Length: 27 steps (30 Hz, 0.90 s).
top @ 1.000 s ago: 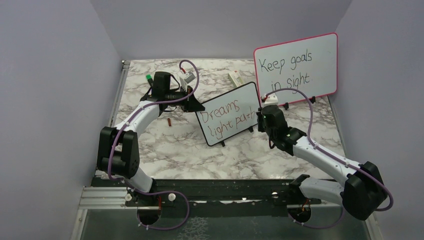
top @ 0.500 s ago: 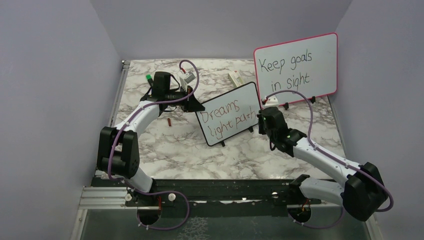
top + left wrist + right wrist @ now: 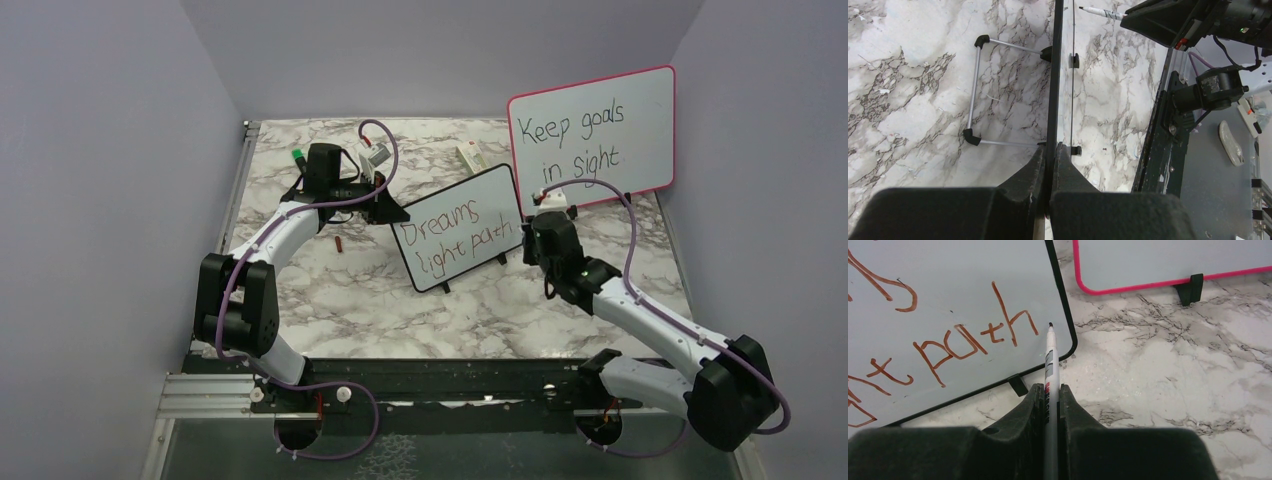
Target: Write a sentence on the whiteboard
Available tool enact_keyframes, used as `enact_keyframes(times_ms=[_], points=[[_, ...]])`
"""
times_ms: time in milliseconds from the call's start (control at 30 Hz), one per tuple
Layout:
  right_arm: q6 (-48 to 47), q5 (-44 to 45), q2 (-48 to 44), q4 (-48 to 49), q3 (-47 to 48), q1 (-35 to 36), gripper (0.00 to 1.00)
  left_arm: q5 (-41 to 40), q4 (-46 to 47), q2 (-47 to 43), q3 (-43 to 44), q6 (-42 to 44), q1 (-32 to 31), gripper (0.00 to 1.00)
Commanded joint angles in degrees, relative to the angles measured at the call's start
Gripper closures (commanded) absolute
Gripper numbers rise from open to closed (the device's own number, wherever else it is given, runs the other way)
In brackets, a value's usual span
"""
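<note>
The black-framed whiteboard (image 3: 458, 229) stands tilted mid-table on small black feet. Its red sentence (image 3: 452, 231) reads "Dreams light path" over two lines. In the right wrist view the word "path" (image 3: 973, 342) sits near the board's lower right corner (image 3: 1070, 347). My left gripper (image 3: 385, 210) is shut on the board's left edge; the left wrist view shows the thin frame (image 3: 1054, 75) pinched edge-on between the jaws (image 3: 1049, 150). My right gripper (image 3: 1050, 387) is shut on a white marker (image 3: 1049, 365), whose tip hovers just right of "path", close to the board face.
A larger pink-framed board (image 3: 592, 128) with black "Keep goals in sight" writing stands at the back right, and its black foot (image 3: 1190, 287) is close by. A small red cap (image 3: 339, 244) lies left of the whiteboard. Small items (image 3: 376, 154) sit at the back.
My right gripper with the marker has drifted slightly right and back from the whiteboard's right edge. The left arm and the board have stayed still.
</note>
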Motion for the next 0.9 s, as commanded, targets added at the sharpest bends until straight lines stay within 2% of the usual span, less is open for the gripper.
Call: enact_keyframes(times_ms=[0, 433, 867], points=[[-0.18, -0.54, 1.13, 1.69, -0.23, -0.56, 0.99, -12.01, -7.34, 4.56, -3.10, 4.66, -1.77, 1.00], [-0.71, -2.53, 4.48, 4.16, 0.54, -0.87, 0.99, -11.58, -7.60, 4.81, -2.95, 4.92, -1.75, 1.00], [-0.52, -0.25, -7.39, -4.29, 0.37, -1.00, 0.99, -11.49, -8.06, 3.11, -2.04, 4.24, -1.79, 1.00]])
